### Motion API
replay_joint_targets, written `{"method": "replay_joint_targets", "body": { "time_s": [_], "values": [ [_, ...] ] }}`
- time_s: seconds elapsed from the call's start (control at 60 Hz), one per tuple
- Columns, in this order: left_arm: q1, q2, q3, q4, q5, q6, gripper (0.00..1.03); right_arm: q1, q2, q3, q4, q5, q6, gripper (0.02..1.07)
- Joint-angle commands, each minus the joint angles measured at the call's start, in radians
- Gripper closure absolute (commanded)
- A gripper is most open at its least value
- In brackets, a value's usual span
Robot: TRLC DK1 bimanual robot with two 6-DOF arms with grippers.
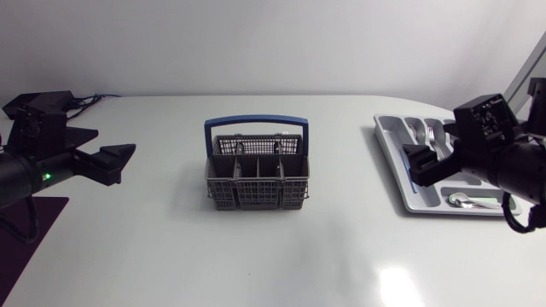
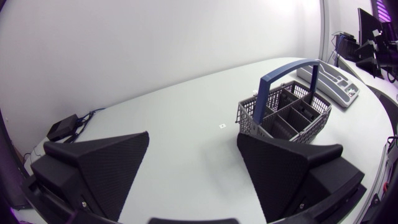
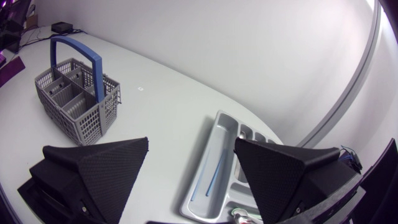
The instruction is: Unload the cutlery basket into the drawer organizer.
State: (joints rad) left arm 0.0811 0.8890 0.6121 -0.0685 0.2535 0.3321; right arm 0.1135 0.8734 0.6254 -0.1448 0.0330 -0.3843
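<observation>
White glossy table (image 1: 256,256) with a rounded far edge, plain white wall (image 1: 256,43) right behind it. Soft glare patch (image 1: 397,286) on the near tabletop. Small black box (image 2: 62,128) with cables sits at the table's far left corner.

The head camera looked down from high above the table (image 1: 273,264), far enough back to take in its full width, with the cutlery basket (image 1: 256,175) at centre and the drawer organizer (image 1: 392,149) at right. The left wrist camera, set low behind the left gripper (image 2: 193,135), faced across the table to the basket, with the organizer beyond it. The right wrist camera, behind the right gripper (image 3: 191,141), hung close over the organizer, the basket farther off. All three views shared both.
</observation>
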Motion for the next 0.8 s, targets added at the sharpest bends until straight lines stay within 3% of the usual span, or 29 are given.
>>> {"method": "replay_joint_targets", "body": {
  "time_s": [0.0, 0.117, 0.317, 0.783],
  "values": [
    [-0.009, -0.044, -0.049, 0.021, 0.0, -0.028, 0.04, -0.008, -0.062, -0.053, 0.008, 0.031, 0.035, 0.07],
    [-0.004, -0.111, -0.086, 0.041, -0.007, -0.081, 0.04, -0.009, -0.148, -0.108, 0.011, 0.051, 0.061, 0.07],
    [-0.009, -0.265, -0.193, 0.162, -0.14, -0.189, 0.04, -0.021, -0.317, -0.214, 0.042, 0.061, 0.059, 0.07],
    [-0.04, -0.493, -0.335, 0.142, -0.195, -0.242, 0.05, -0.06, -0.567, -0.391, 0.082, 0.039, 0.184, 0.07]
  ]
}}
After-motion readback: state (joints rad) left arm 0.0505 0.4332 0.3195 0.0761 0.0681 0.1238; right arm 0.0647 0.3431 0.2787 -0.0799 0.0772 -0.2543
